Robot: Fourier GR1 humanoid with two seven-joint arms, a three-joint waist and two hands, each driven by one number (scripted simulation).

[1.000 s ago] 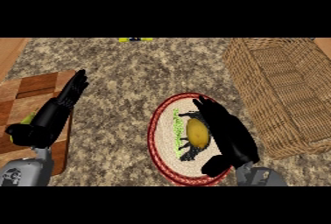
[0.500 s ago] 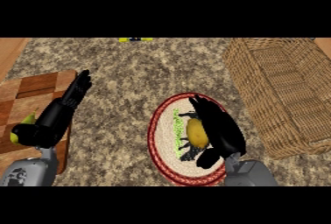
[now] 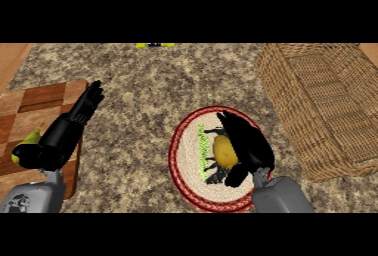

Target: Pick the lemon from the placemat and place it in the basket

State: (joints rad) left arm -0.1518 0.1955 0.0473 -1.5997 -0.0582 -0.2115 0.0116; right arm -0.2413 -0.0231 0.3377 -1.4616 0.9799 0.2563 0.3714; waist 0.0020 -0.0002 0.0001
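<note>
A yellow lemon [image 3: 224, 150] lies on the round placemat [image 3: 184, 172], which has a red rim and a cream middle, at the lower centre of the counter. My right hand [image 3: 249, 142] lies over the lemon from the right, and its fingers are straight, not yet curled round the fruit. The woven basket [image 3: 321, 100] stands to the right of the placemat, its inside showing nothing. My left hand [image 3: 70, 125] rests open at the left, fingers straight and pointing away over the cutting board.
A wooden checkered cutting board [image 3: 33, 112] lies at the left edge with a green pear-like fruit [image 3: 26, 147] on it, partly behind my left forearm. A small yellow-green object [image 3: 155, 45] sits at the far edge of the counter.
My right hand has closed in lower over the lemon, fingers still straight. My left arm shifted slightly right and up over the board. The lemon stays on the placemat.
</note>
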